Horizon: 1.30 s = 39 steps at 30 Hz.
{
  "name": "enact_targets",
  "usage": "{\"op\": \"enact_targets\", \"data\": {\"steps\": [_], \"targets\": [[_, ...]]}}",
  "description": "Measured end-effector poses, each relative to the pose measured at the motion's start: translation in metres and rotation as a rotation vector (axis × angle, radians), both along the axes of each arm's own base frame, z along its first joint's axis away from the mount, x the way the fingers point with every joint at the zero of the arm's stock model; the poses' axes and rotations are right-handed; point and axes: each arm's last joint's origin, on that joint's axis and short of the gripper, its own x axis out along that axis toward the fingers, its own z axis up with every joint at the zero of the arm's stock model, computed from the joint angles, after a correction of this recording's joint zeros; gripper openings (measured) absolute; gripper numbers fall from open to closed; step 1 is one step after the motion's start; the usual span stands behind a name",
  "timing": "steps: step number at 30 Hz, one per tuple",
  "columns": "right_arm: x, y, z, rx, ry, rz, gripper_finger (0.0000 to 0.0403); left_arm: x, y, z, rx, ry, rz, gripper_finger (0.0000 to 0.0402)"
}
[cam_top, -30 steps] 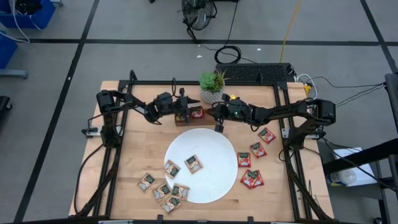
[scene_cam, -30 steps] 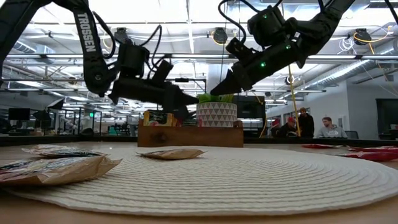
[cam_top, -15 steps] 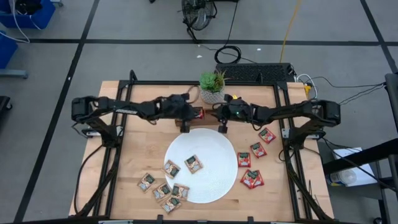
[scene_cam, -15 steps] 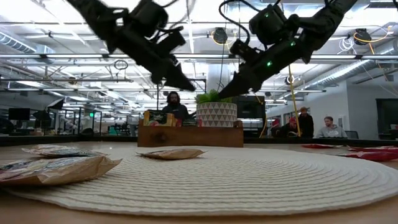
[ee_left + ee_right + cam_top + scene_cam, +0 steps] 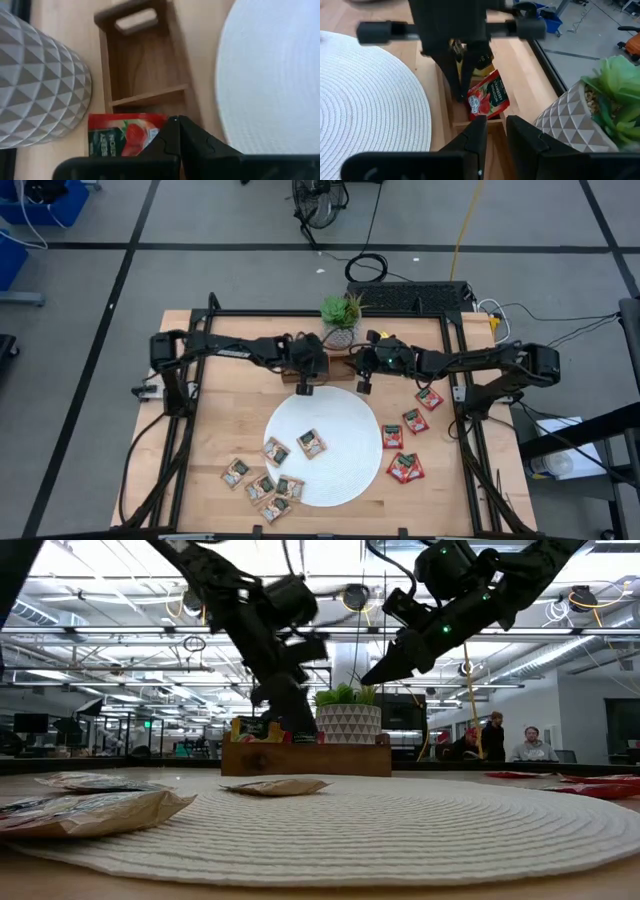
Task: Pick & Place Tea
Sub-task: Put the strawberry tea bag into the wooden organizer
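Here, the left claw [image 5: 304, 389] hangs clenched and empty above the wooden tray [image 5: 322, 364] at the far edge of the surface.
A red sachet [image 5: 125, 138] stands in the tray by the potted plant [image 5: 340, 315]; others lie on the white mat [image 5: 345, 470] and right of it. Next grab should pinch one sachet squarely. Right claw [image 5: 365, 387] hovers nearby, slightly parted, empty. Sachet print unreadable; "TROSSEN" visible.

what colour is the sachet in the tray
Red with pale print, a strawberry picture; the tea sachet shows best in the right wrist view.
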Motion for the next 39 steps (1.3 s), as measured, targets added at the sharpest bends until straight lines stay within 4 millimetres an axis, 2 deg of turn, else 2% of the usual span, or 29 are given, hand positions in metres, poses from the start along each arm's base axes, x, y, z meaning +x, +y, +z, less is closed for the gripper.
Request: {"op": "enact_targets", "data": {"steps": [9, 22, 28, 32, 39], "targets": [[-0.002, 0.001, -0.005, 0.005, 0.015, -0.001, 0.0061, 0.018, 0.012, -0.009, 0.019, 0.144, 0.019, 0.0001], [-0.002, 0.001, -0.004, -0.004, 0.010, 0.003, 0.0061, 0.014, 0.021, -0.024, -0.076, 0.213, 0.057, 0.0001], [-0.002, 0.001, -0.004, -0.005, 0.009, 0.003, 0.0061, 0.014, 0.023, -0.028, -0.037, 0.231, 0.099, 0.0000], [-0.002, 0.001, -0.004, 0.000, 0.008, 0.002, 0.0061, 0.016, 0.022, -0.027, 0.059, 0.239, 0.158, 0.0000], [-0.002, 0.001, -0.004, 0.002, 0.007, 0.001, 0.0061, 0.021, 0.008, -0.026, 0.071, 0.225, 0.124, 0.0001]]}}
